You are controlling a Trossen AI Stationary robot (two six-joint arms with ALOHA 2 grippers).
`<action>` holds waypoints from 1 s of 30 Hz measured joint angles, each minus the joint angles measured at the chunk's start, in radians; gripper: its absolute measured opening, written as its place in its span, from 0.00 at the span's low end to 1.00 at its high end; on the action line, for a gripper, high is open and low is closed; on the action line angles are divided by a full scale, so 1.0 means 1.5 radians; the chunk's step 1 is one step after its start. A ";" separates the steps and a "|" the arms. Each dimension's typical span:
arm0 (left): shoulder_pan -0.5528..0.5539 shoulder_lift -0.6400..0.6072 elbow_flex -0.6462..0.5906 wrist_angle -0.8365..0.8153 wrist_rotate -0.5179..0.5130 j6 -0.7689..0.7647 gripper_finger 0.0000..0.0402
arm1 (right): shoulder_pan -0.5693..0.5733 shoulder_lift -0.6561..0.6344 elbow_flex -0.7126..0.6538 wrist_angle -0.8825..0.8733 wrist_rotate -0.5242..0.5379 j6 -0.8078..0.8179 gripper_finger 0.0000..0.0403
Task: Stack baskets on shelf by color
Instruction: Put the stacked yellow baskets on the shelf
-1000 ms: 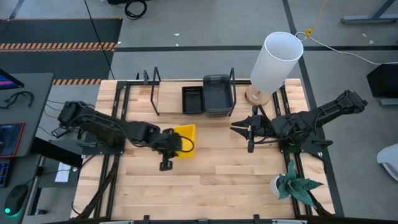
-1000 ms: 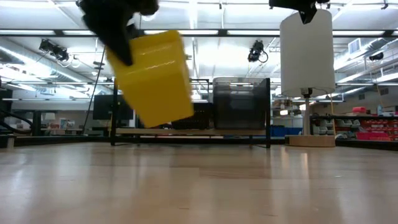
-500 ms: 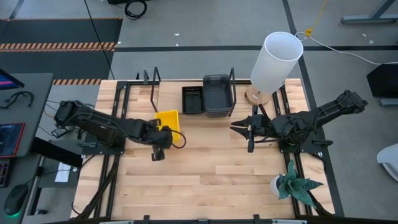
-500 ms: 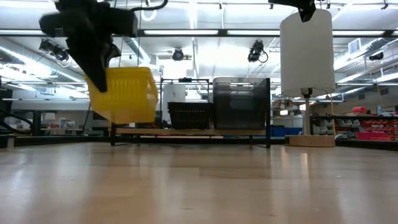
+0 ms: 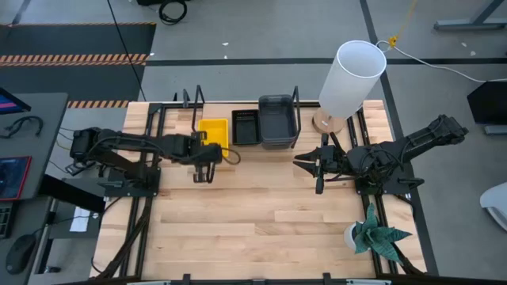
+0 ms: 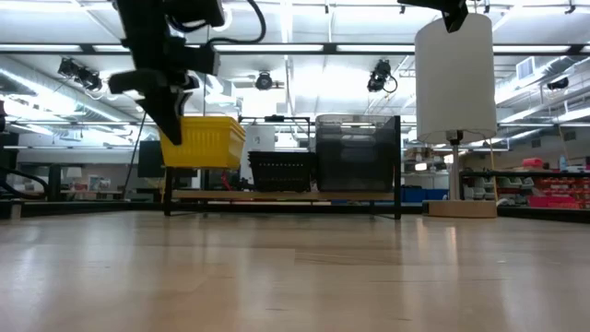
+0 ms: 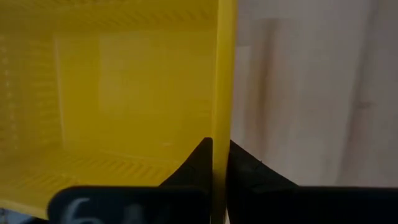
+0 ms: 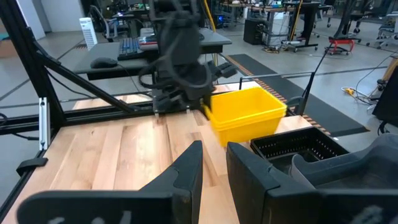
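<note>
A yellow basket point(image 5: 214, 131) point(image 6: 205, 143) hangs level above the left part of the shelf point(image 5: 238, 148) point(image 6: 277, 195), held by my left gripper point(image 5: 207, 149) point(image 7: 216, 146), which is shut on it. A black gridded basket point(image 5: 245, 127) point(image 6: 281, 171) and a taller dark grey basket point(image 5: 277, 120) point(image 6: 355, 152) stand on the shelf board to its right. My right gripper point(image 5: 299, 164) point(image 8: 214, 155) waits right of the table's middle, its fingers a little apart and touching nothing. The other baskets are in view. My left gripper pinches the yellow basket's near-side wall point(image 7: 224, 93) at its rim. One finger point(image 7: 200, 158) is inside the basket and the other point(image 7: 244, 167) outside. The fingers come from above, slanting down. The basket is lifted clear of the shelf board and sits level.
A tall white lamp point(image 5: 352, 79) point(image 6: 454, 78) stands on a wooden base at the far right, beside the shelf's right wire frame point(image 5: 296, 111). A small potted plant point(image 5: 376, 233) sits near the right near corner. The plank table in front of the shelf is bare.
My left gripper has carried the yellow basket from the table's middle toward the far edge and somewhat left, to above the shelf's left part. The basket, tilted a second ago, now hangs level. The gripper has stayed shut on it.
</note>
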 joint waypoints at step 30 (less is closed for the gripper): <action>0.227 0.056 0.000 0.087 0.107 0.209 0.43 | 0.009 0.000 0.000 -0.004 -0.018 -0.027 0.19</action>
